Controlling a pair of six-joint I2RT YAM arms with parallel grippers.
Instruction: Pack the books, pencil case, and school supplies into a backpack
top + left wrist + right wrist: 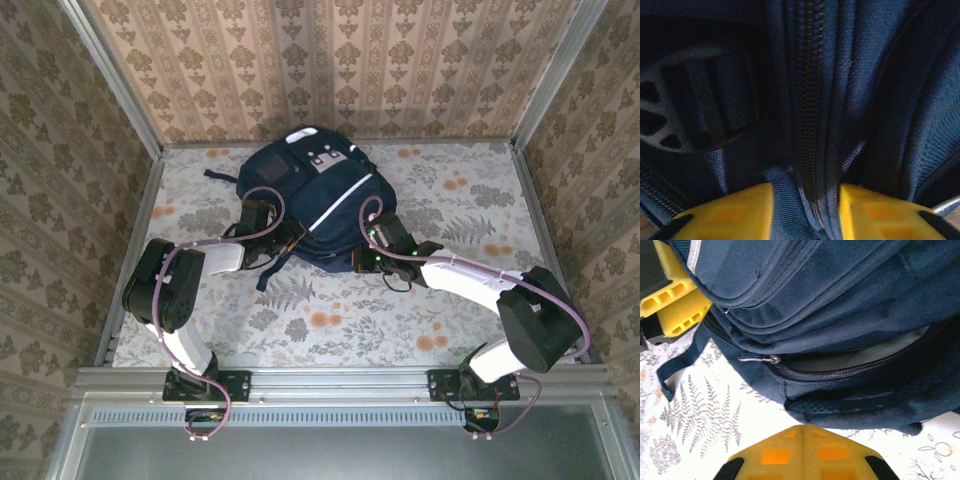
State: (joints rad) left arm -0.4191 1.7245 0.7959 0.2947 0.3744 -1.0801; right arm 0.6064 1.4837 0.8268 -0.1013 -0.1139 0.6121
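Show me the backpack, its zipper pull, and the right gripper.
backpack (300, 210), top external view, on its navy front panel.
zipper pull (757, 358), right wrist view, on the metal tab.
right gripper (801, 432), right wrist view, where the shut yellow fingertips meet.

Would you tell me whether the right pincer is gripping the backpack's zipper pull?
No, the right pincer is shut on nothing, and the zipper pull lies apart from it.

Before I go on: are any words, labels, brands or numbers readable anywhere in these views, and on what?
Nothing here can be read as text.
On the backpack, the grey-white patches: any print is too small to read from the top view.
On the zipper pull, seen from the right wrist: no legible marking.
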